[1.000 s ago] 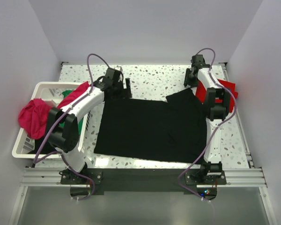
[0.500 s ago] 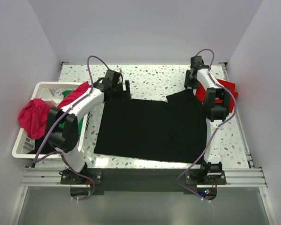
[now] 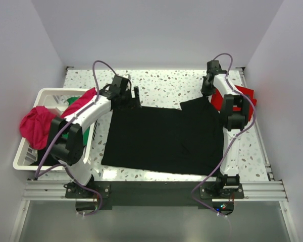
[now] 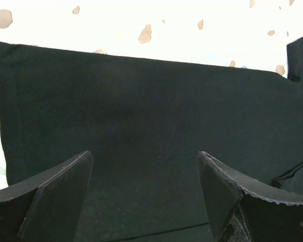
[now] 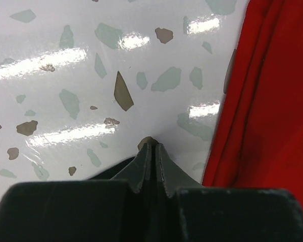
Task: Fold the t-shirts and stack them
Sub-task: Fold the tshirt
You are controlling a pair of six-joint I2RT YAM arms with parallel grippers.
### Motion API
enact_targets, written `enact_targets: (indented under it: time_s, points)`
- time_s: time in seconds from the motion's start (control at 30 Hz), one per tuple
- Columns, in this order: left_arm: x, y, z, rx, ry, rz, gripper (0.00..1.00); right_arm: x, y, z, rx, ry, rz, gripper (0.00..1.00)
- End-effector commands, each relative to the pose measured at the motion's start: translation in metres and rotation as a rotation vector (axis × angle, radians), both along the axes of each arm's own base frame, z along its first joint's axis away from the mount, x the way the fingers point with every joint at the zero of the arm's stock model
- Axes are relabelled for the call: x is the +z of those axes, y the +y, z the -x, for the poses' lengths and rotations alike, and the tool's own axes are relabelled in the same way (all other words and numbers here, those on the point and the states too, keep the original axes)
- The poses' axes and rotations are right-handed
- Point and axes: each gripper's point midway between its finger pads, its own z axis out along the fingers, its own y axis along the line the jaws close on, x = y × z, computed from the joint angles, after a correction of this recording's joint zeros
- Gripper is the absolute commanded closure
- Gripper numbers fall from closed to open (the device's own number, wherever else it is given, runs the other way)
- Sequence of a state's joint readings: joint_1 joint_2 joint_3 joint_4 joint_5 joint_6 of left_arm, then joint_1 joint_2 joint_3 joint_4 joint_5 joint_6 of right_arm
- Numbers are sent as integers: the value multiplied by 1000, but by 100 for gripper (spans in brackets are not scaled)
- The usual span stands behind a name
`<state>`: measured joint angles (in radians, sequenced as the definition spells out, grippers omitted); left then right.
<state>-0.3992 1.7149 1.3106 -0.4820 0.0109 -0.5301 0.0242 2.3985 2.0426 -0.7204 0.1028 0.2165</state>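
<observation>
Progress check. The black t-shirt lay spread flat across the middle of the tabletop, judged not yet folded. The red t-shirt sat at the right edge, apparently folded, so one was likely done. The magenta-pink t-shirt and the green t-shirt waited in the laundry basket at the left edge. The left gripper stood wide, empty, over the black shirt's far left corner. The right gripper was pinched tight beside the red shirt, with the black shirt's edge between its tips. No brand, label or writing was legible.
</observation>
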Motion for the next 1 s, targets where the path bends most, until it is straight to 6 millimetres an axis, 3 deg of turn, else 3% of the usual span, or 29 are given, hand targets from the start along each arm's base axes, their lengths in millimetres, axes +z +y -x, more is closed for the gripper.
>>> enact_targets:
  time_s: [0.0, 0.3, 0.33, 0.47, 0.53, 0.83, 0.97]
  points:
    - [15, 2, -23, 4, -63, 4, 12, -11, 6, 22, -8, 98, -35, 100]
    - [-1, 29, -74, 64, -64, -156, 17, 40, -16, 10, -105, 27, 7, 100]
    - [-8, 34, -79, 64, -57, -181, 18, 46, -32, 10, -139, 17, 5, 100]
    - [-14, 51, -98, 98, -72, -263, 23, 60, -46, 12, -171, -8, -10, 100]
    - [-26, 60, -100, 104, -41, -297, 29, 64, -51, 14, -179, -11, -6, 100]
    - [-45, 94, -104, 182, 10, -357, 41, 62, -58, 18, -199, 0, -13, 100]
    - [-53, 88, -108, 170, 13, -329, 45, 62, -57, 18, -197, 0, -17, 100]
